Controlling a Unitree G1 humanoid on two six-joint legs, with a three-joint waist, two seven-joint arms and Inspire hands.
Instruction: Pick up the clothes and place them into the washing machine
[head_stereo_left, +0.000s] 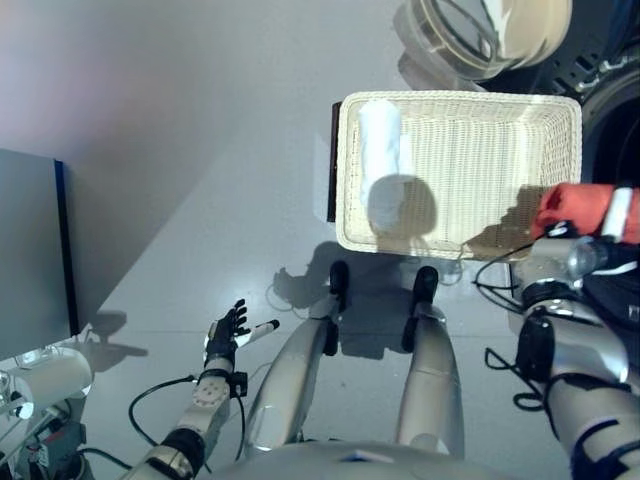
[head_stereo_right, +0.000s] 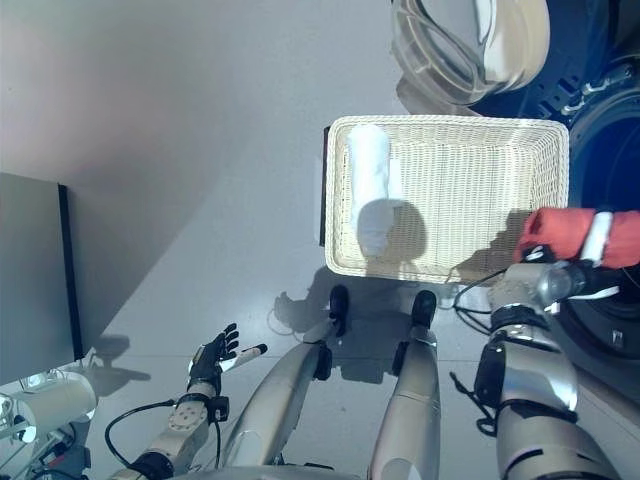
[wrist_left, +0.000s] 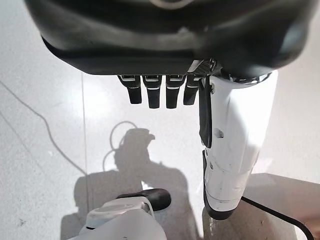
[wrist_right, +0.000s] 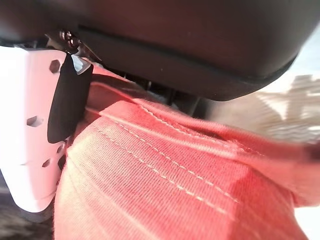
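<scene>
Cloth (head_stereo_left: 580, 207) bunched sideways, right hand (wrist_right: 30, 130) gripping

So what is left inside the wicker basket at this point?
The wicker basket holds one rolled white cloth along its left side; the rest of the weave shows bare. Its near right corner is covered by the right hand clutching a red garment.
</scene>
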